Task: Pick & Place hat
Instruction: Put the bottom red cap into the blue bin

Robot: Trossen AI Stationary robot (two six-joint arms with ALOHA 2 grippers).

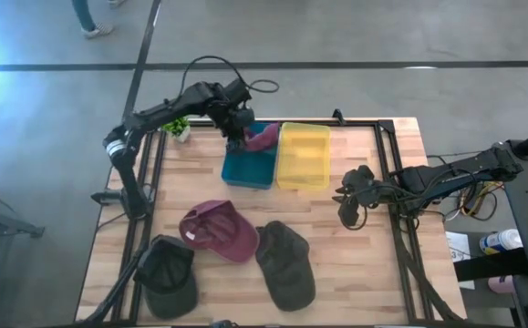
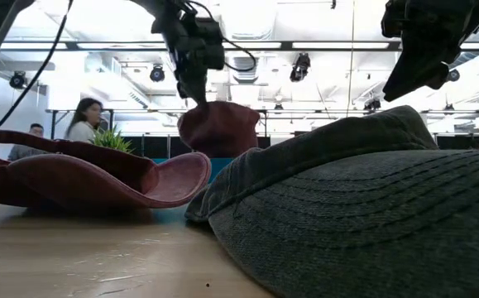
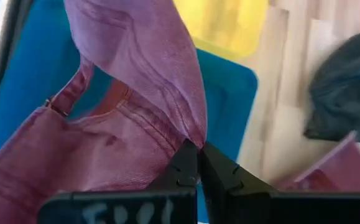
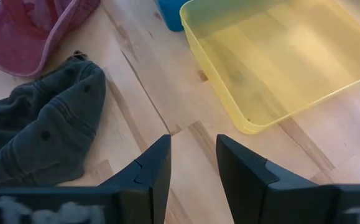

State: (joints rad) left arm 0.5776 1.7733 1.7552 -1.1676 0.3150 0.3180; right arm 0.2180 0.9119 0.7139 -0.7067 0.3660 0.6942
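Observation:
A purple-pink hat (image 1: 264, 138) hangs over the far right corner of the blue bin (image 1: 245, 171), with my left gripper (image 1: 242, 128) shut on it. The low view shows this hat (image 2: 219, 128) bunched under the gripper (image 2: 193, 91). My right gripper (image 1: 347, 208) hovers open over bare table to the right of the yellow bin (image 1: 304, 157), with nothing between its fingers (image 4: 193, 155). A maroon hat (image 1: 220, 230) and two dark hats (image 1: 284, 264) (image 1: 168, 273) lie on the near half of the table. My left gripper pinches a fold of the hat's cloth (image 3: 189, 127) between its two fingertips, at the crown's rim not far from the back strap (image 3: 61, 102). The fingers slant down from the far left. The hat hangs slack below them over the blue bin (image 3: 229, 81); whether it touches the bin I cannot tell.
The yellow bin (image 4: 279, 62) stands right beside the blue one, at the far middle of the table. A small green plant (image 1: 178, 128) sits at the far left corner. One dark hat (image 4: 36, 124) lies close to my right gripper. People show in the room beyond the table.

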